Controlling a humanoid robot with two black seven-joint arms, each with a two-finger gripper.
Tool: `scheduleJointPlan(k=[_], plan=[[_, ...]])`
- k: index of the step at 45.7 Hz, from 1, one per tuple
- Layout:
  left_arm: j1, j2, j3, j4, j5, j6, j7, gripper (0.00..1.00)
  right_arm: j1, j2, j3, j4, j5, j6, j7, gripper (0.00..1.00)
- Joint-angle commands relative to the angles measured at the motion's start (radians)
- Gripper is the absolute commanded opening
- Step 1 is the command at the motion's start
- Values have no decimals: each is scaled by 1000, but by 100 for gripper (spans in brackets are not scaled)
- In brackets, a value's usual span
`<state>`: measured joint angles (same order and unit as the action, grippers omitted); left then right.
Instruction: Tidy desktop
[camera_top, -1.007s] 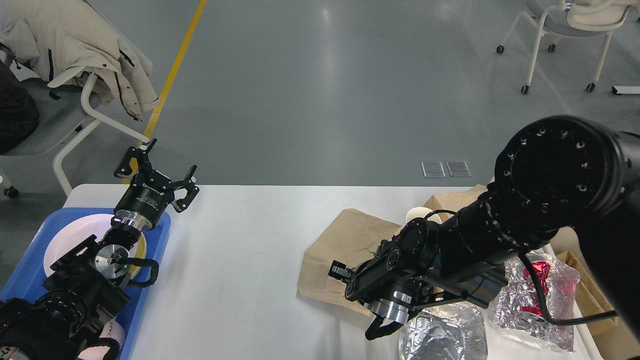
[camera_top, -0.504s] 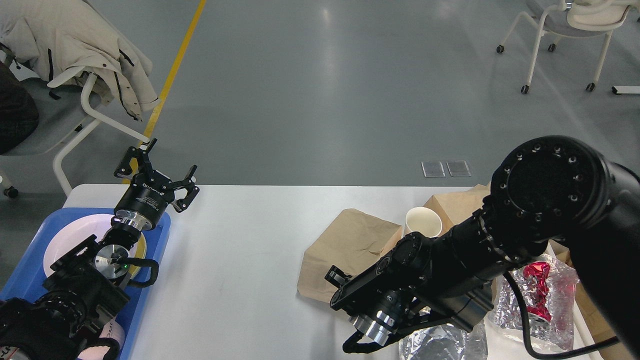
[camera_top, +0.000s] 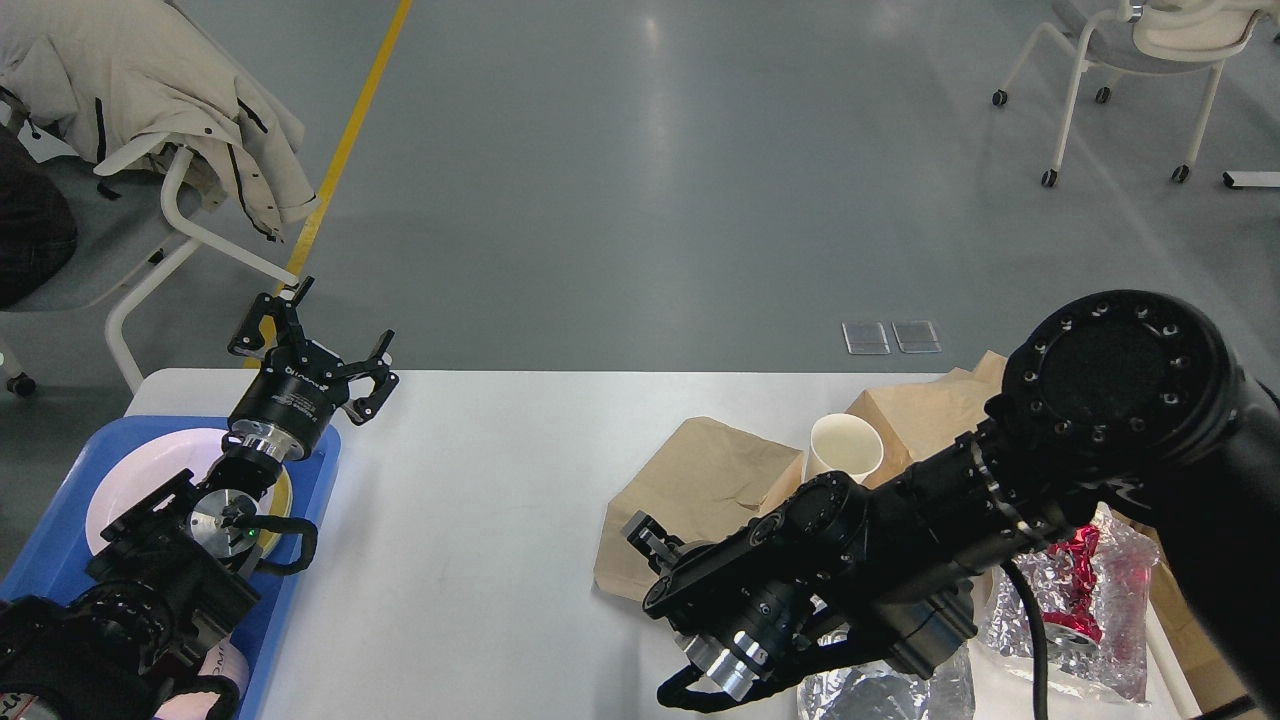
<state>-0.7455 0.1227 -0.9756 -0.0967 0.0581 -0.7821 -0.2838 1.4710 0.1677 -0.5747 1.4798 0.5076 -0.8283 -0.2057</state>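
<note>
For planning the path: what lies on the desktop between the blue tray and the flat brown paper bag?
Nothing: the head view shows bare desktop between blue tray and paper bag.

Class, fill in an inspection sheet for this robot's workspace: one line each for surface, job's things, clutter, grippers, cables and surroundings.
Surface: white desktop, middle bare, items at both ends.
Job's things: the desktop itself; blue tray at its left end holds a white plate.
Clutter: flat brown paper bag, paper cup upright, second brown bag behind it, crumpled foil, clear wrap with something red.
Grippers: left gripper open, raised above the tray's far corner, holding nothing; right gripper over the flat bag, fingers too dark to tell.
Cables: black cable loops on both arms.
Surroundings: grey floor, yellow line, chair with coat, wheeled chair.
</note>
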Motion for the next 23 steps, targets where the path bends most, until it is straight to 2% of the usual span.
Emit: scheduleJointPlan(k=[1,10,23], plan=[[0,0,0,0,-1,0,0,100,-3,9,-1,0,-8,3,0,97],[0,0,0,0,-1,0,0,100,-18,59,-4,2,-6,3,0,97],[0,0,0,0,-1,0,0,100,-38,58,1,-1,-8,6,0,99]])
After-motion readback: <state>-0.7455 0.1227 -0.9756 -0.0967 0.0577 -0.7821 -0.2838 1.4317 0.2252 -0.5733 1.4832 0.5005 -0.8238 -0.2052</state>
